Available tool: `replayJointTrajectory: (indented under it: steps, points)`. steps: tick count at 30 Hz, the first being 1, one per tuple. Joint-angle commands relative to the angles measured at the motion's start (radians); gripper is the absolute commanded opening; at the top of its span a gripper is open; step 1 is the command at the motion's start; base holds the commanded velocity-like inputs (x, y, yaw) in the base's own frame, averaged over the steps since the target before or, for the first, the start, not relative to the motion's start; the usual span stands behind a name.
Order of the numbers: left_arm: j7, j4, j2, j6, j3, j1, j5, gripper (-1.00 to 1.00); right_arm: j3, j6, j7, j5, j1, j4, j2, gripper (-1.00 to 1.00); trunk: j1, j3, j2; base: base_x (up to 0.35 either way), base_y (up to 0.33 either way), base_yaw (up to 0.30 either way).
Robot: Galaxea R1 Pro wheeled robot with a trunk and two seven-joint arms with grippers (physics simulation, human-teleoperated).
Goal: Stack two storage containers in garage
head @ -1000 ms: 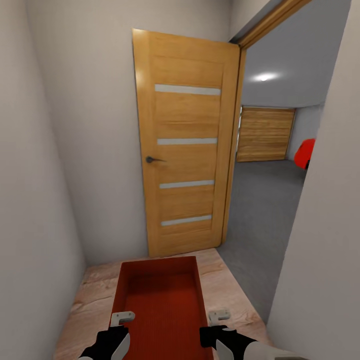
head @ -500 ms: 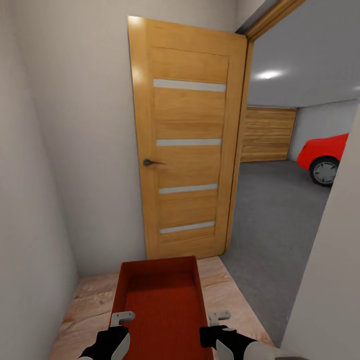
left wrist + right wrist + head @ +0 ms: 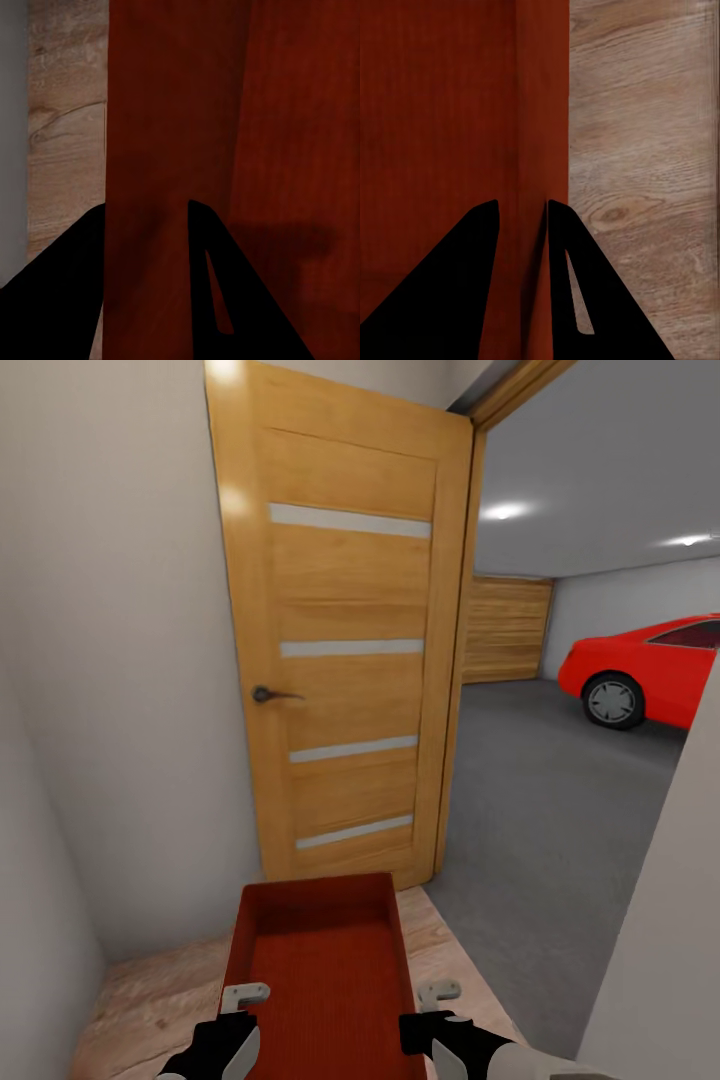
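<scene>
Head view shows the storage container carried low between the left end effector and right end effector, each clamped on a side wall, with transport under way; next comes steering right past the open door into the garage

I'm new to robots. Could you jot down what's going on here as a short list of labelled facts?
Place: wood-floored passage by an open wooden door
Carried: one orange-red storage container
Left claw: clamped on the container's left wall
Right claw: clamped on its right wall
Ahead: garage with grey concrete floor
Also seen: red car
</scene>
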Motion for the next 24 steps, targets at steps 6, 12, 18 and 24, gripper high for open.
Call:
replayJointTrajectory:
  steps: [6, 12, 18, 24]
  points:
    - [-0.025, 0.001, 0.002, 0.0, -0.015, 0.001, 0.05, -1.0, -0.009, -0.001, 0.017, 0.017, -0.002, -0.079, 0.0, -1.0, 0.001, 0.001, -0.001, 0.334, 0.176, -0.284]
    - [-0.025, -0.001, 0.002, -0.001, -0.014, 0.001, 0.05, -1.0, -0.009, -0.001, 0.017, 0.017, -0.002, -0.079, 0.0, -1.0, 0.001, 0.004, -0.001, 0.276, 0.216, -0.285]
    - [-0.025, -0.005, 0.002, -0.002, -0.015, 0.001, 0.05, -1.0, -0.009, -0.001, 0.017, 0.017, 0.001, -0.08, 0.0, -1.0, 0.001, 0.005, -0.001, 0.061, 0.048, -0.148]
    - [-0.025, -0.006, 0.002, -0.003, -0.015, 0.001, 0.05, -1.0, -0.009, -0.002, 0.017, 0.017, 0.002, -0.08, 0.0, -1.0, 0.001, 0.005, -0.001, 0.003, 0.003, -0.009]
